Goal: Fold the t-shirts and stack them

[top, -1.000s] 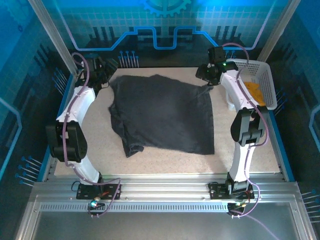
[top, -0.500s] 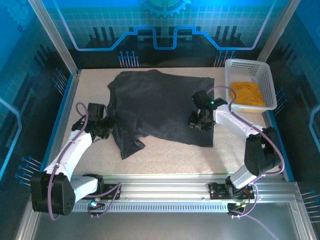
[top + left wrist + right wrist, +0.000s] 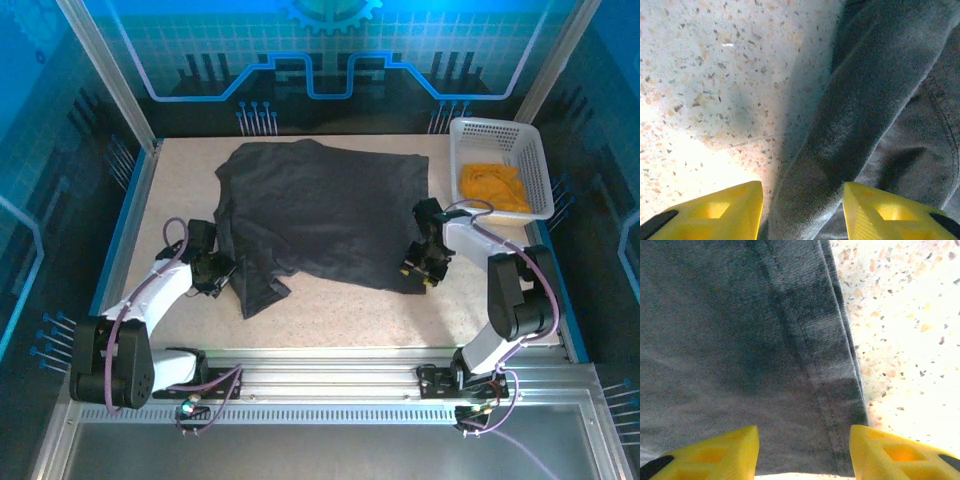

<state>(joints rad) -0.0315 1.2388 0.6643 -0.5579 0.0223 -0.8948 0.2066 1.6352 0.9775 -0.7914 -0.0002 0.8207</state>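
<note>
Left wrist: tool (image 3: pixel 801 195) parted astride t-shirt (image 3: pixel 875 100)

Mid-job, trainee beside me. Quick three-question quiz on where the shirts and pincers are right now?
1. True or false: the orange t-shirt lies inside the white basket.
2. The right pincer is: A open over the dark t-shirt's hem; B shut on the basket; C shut on the orange t-shirt.
3. Fill in: the left pincer straddles a fold of the ___ t-shirt.
Key: 1 true; 2 A; 3 dark.
</note>
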